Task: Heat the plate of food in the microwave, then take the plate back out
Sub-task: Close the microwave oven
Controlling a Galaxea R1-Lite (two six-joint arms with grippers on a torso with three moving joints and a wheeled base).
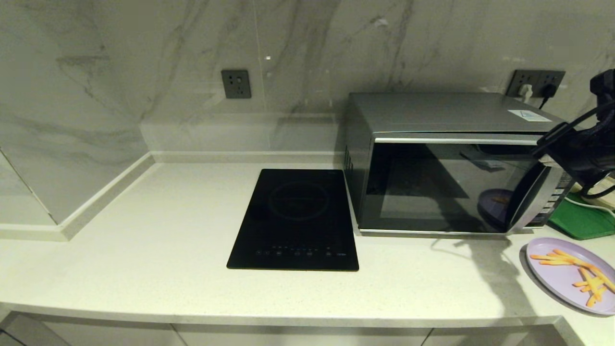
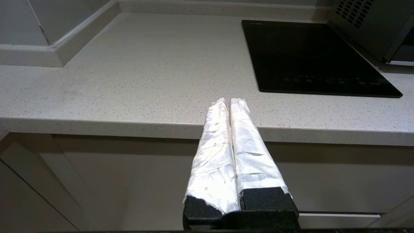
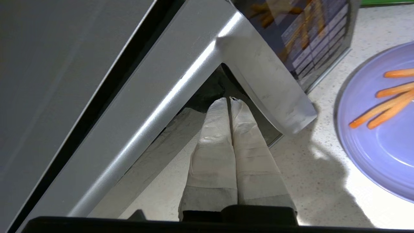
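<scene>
Likely light and rigid, the plate of food (image 1: 571, 276): a shallow moulded dish, probably plastic, so little weight but a smooth, slippery rim. Loose fry-like sticks (image 1: 584, 274) on top, free to slide or roll off at any tilt; best kept level. Best taken at the bare rim nearest the robot, with one finger under the lip and one above, clear of the sticks. Thin edge, so a shallow pinch might slip.

Round, pale lilac, low-walled, scattered with thin orange-yellow sticks bunched toward one side. Sits on the counter (image 1: 168, 230) in front of the microwave (image 1: 447, 163) and toward its right end, apart from it, just in front of a green tray (image 1: 584, 221).

Microwave large, silver-grey, dark glass door slightly ajar, curved silver handle strip (image 3: 258, 87) beside the button panel. Heavy and stable; handle stiff, smooth metal, best hooked from behind and pulled.

Right hand (image 3: 229, 102) closed, fingers pressed together, gripping nothing, tips reaching into the gap behind the handle strip; contact not certain. Left hand (image 2: 230, 102) also closed and empty, parked higher than the counter's front edge, near a black cooktop (image 1: 295, 218).
</scene>
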